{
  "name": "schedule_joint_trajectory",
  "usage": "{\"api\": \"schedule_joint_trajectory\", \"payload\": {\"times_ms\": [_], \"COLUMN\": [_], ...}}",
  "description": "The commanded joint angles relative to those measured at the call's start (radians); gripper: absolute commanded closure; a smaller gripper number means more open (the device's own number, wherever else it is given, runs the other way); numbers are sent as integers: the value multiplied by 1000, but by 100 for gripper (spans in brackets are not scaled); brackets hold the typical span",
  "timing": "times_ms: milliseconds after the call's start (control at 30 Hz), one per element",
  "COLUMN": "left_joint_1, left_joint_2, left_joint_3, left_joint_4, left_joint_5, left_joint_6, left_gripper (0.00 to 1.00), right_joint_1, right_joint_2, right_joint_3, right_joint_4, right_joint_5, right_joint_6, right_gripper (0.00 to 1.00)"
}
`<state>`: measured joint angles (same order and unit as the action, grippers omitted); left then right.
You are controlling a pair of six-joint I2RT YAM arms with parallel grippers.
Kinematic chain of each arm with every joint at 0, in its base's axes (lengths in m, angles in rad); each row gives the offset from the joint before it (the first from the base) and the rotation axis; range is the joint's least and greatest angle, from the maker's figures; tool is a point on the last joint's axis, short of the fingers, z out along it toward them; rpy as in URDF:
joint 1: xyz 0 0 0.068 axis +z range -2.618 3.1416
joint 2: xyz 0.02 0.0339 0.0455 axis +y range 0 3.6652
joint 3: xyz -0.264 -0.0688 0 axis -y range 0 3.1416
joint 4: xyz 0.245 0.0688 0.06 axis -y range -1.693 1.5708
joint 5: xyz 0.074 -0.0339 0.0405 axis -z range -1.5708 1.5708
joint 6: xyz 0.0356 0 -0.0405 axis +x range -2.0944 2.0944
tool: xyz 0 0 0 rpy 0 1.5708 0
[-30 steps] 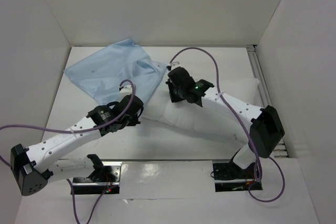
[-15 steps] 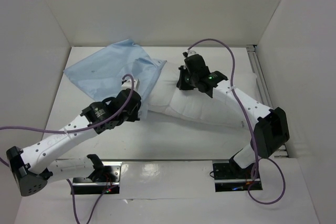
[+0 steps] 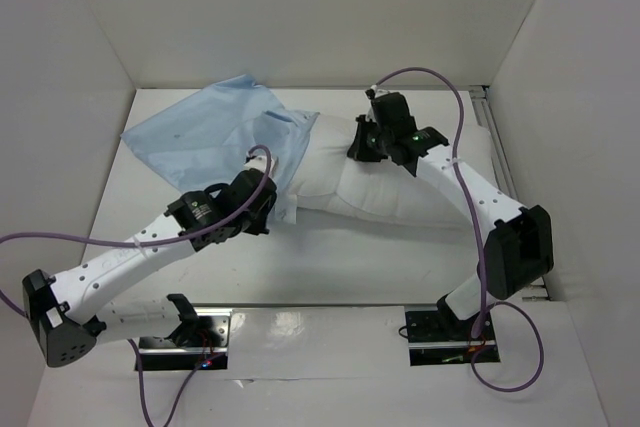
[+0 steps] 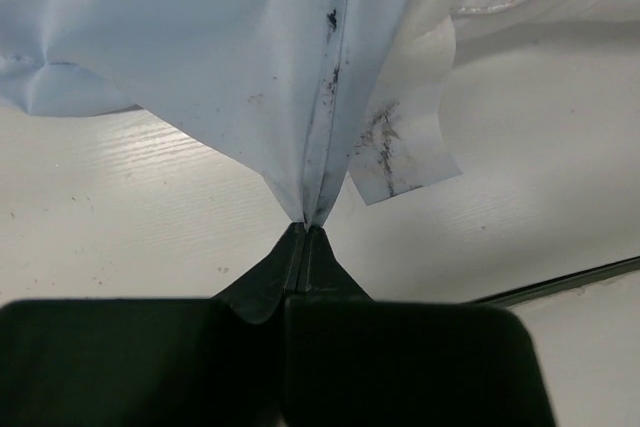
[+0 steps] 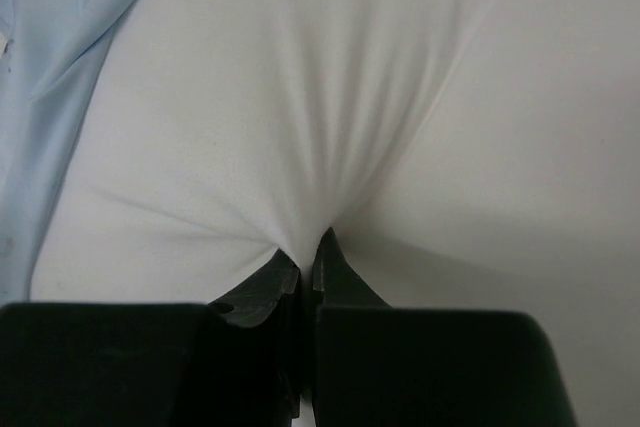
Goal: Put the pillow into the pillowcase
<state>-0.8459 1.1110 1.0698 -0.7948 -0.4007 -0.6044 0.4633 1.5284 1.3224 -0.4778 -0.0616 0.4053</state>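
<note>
**Sam:** From above, the pillow (image 3: 400,187) lies long-ways across the surface (image 3: 330,267). Its end on the left arm's side pokes into the pillowcase (image 3: 210,132).

**Mia:** Left wrist: the left tool (image 4: 305,237) is squeezed tight on the pillowcase hem, right beside the pillow.

**Sam:** Right wrist: the right tool (image 5: 308,257) pinches a fold of the pillow. It looks soft and light, so grab bunched cloth.
</note>
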Motion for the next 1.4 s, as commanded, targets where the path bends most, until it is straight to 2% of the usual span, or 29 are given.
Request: {"api": "schedule_joint_trajectory", "payload": {"times_ms": [0,267,367,467,567,667,733,767,900,933,1100,1333,1367], "left_joint_1": [-4,-4,-4,-4,-4,-4,-4,-4,-4,-4,42,238,263], "left_joint_2": [24,55,55,55,78,115,141,179,239,239,220,263,283], "left_joint_3": [16,39,96,166,240,260,260,274,358,373,447,554,574], "left_joint_4": [-75,-75,-63,-9,28,62,62,42,-63,-72,-81,-112,-112], "left_joint_5": [49,177,290,428,552,569,518,485,361,343,278,202,191], "left_joint_6": [69,144,167,178,157,121,109,97,107,107,126,55,46], "left_gripper": [100,100,100,100,100,100,100,84,50,46,46,46,40], "right_joint_1": [-40,-40,-40,27,92,126,149,149,149,149,149,167,176], "right_joint_2": [-10,45,73,96,137,138,124,109,69,68,50,18,18], "right_joint_3": [67,78,60,9,9,-2,-14,-28,-67,-68,-101,-152,-152], "right_joint_4": [123,194,234,319,331,340,340,331,321,321,312,321,321], "right_joint_5": [22,22,48,100,157,183,203,213,226,226,226,207,207], "right_joint_6": [17,99,165,257,317,336,336,336,336,336,336,317,317], "right_gripper": [100,100,100,100,100,100,100,100,100,100,100,100,100]}}
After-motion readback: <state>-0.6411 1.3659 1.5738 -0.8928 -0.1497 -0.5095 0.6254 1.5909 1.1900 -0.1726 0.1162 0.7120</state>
